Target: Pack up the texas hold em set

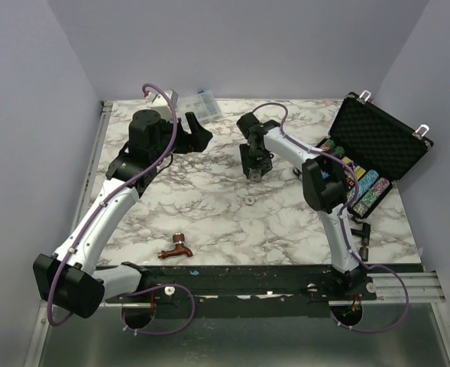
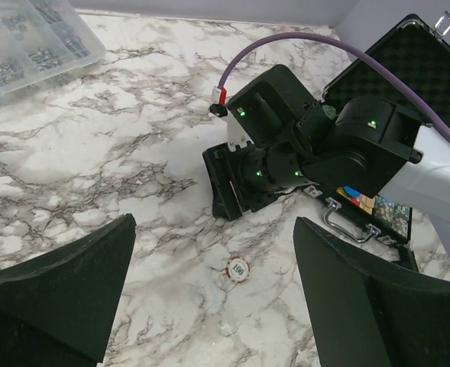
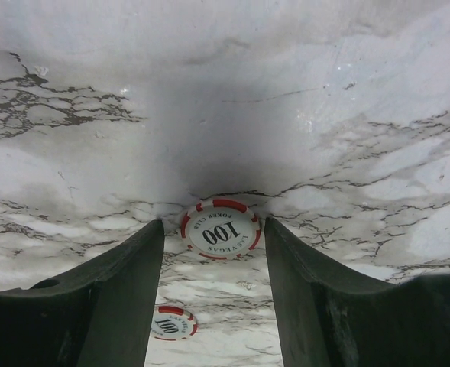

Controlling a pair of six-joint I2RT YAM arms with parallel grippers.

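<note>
R gripper [image 3: 213, 223]: jaws stand apart, one either side of a red-and-white 100 chip [image 3: 221, 229] lying flat on the marble top [image 3: 324, 115]. The chip sits right at the tips, hard by one finger with a sliver of marble showing at the other, so not pinched yet, far as I can see. Behind the tips, back toward the wrist, a second 100 chip [image 3: 173, 323] lies loose. Ahead of the tips, shadowed marble.

L gripper [image 2: 213, 220] hangs wide open, nothing between its jaws. The R gripper is ahead of it, and the open case [image 1: 381, 138] is beyond that, well apart from both chips.

Risk as I judge it: the chip's thin and off-centre. One finger could meet it first and shove it sideways, or the tips ride over the rim & it squirts out. With a shallow pinch, it could drop on the carry to the case.
</note>
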